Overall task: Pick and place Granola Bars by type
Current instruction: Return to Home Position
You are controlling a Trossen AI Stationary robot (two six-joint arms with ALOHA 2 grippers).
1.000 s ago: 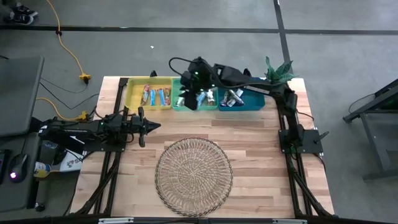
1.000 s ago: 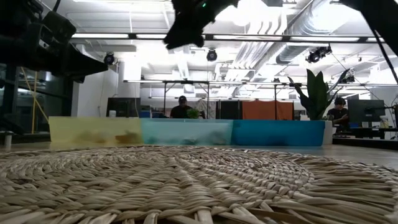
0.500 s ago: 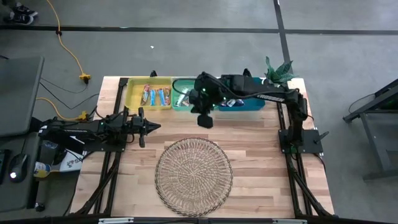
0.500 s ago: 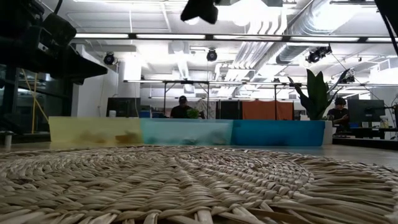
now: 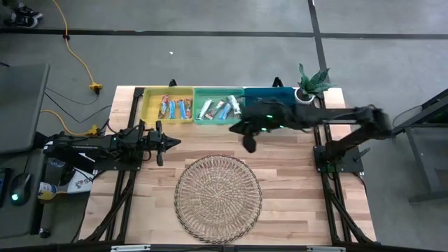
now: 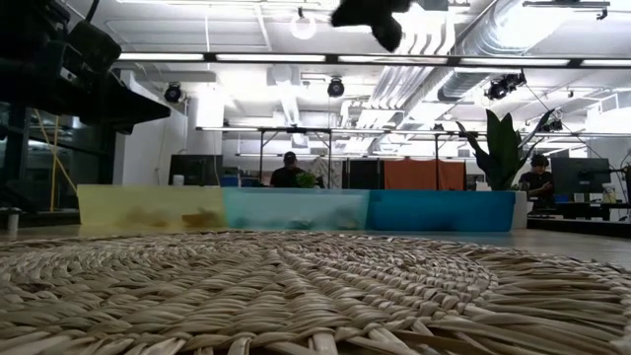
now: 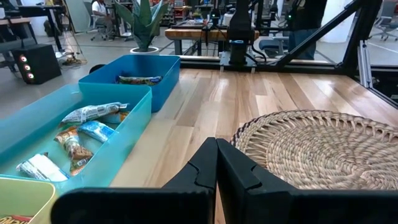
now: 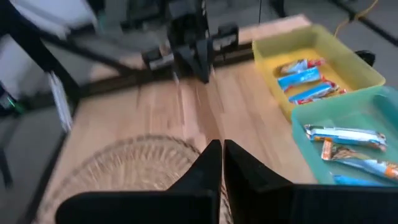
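Bars [image 5: 175, 108] lie in the yellow bin [image 5: 150, 105] and teal bin [image 5: 218, 123] in the high view, the right gripper [image 5: 250, 145] over the table [image 5: 294, 175] just before them, the left gripper [image 5: 162, 142] near the left edge by the mat [image 5: 218, 198]. The low view shows the right gripper high above the bins. Each wrist view shows its gripper pinched tight on nothing, and the left one shows a bar in the blue bin [image 7: 163, 81].
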